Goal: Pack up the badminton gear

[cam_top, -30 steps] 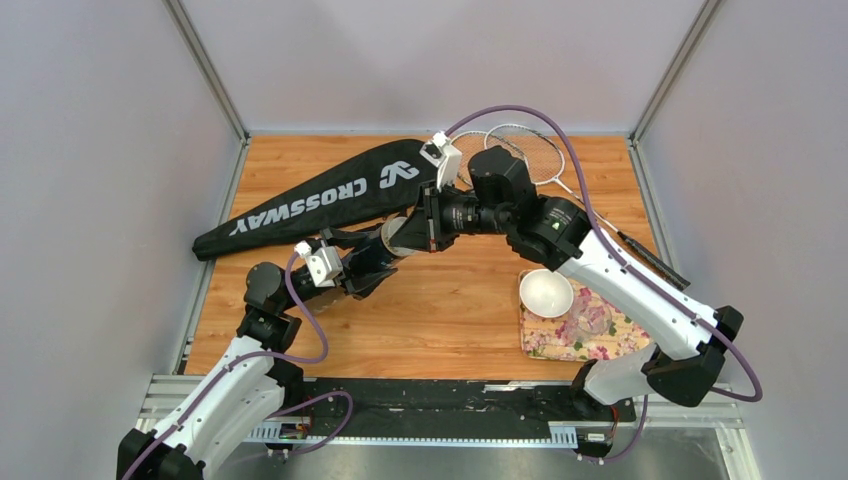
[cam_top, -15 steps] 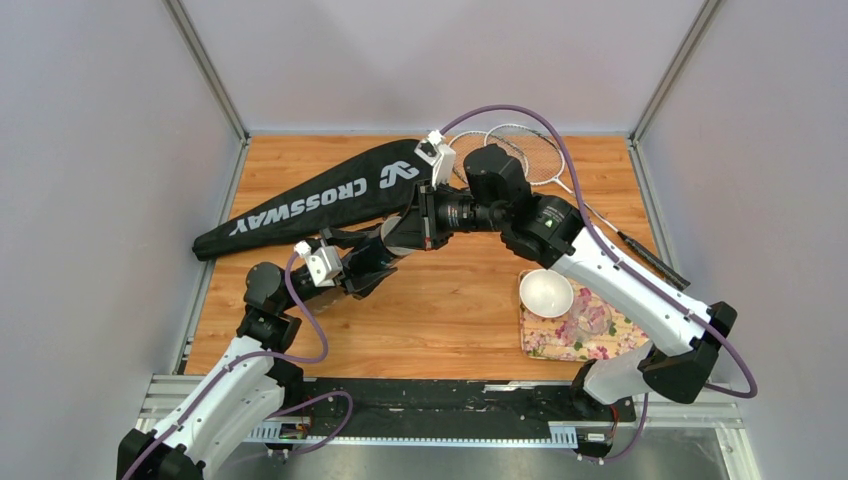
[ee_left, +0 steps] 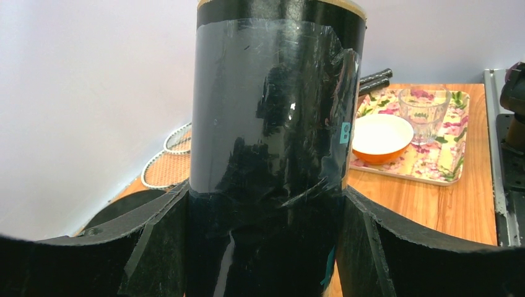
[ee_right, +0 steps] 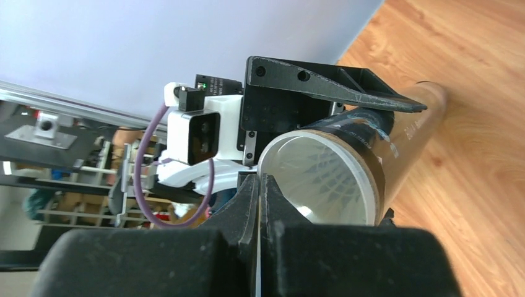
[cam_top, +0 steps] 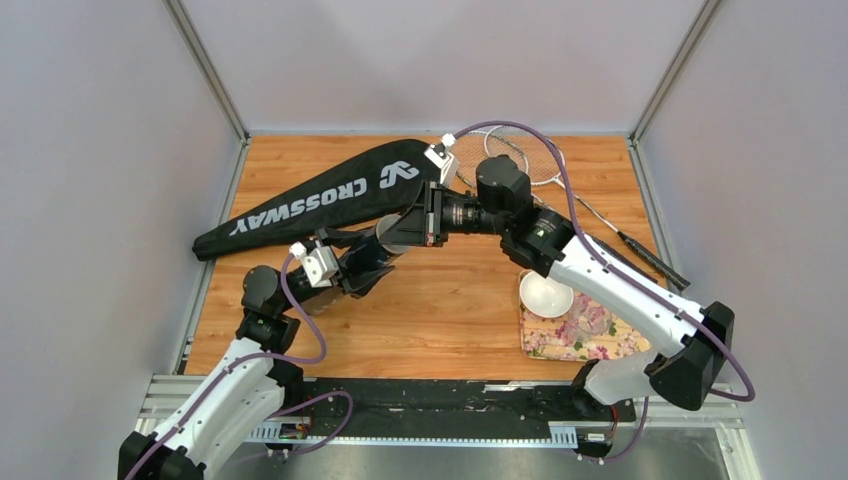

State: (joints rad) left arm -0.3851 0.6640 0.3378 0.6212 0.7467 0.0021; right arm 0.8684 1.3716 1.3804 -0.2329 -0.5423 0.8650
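My left gripper (cam_top: 372, 258) grips the long dark tube (cam_top: 398, 234), holding it tilted above the table; in the left wrist view the tube (ee_left: 272, 124) fills the gap between the fingers (ee_left: 155, 241). My right gripper (ee_right: 260, 182) is shut, its tips at the rim of the tube's open end (ee_right: 371, 142). A white feather shuttlecock (ee_right: 322, 179) sits inside the tube. The black CROSSWAY bag (cam_top: 320, 195) lies at the back left. Two silver rackets (cam_top: 525, 150) lie at the back right, black handles (cam_top: 645, 255) toward the right edge.
A flower-patterned tray (cam_top: 560, 338) at the near right carries a small white bowl (cam_top: 545, 293) and a clear glass (cam_top: 595, 318). Grey walls close in the table on three sides. The right arm crosses over the table's middle.
My right gripper has moved left and a little down toward the tube's open end. The left gripper and tube have barely moved. The bowl now shows slightly less fully.
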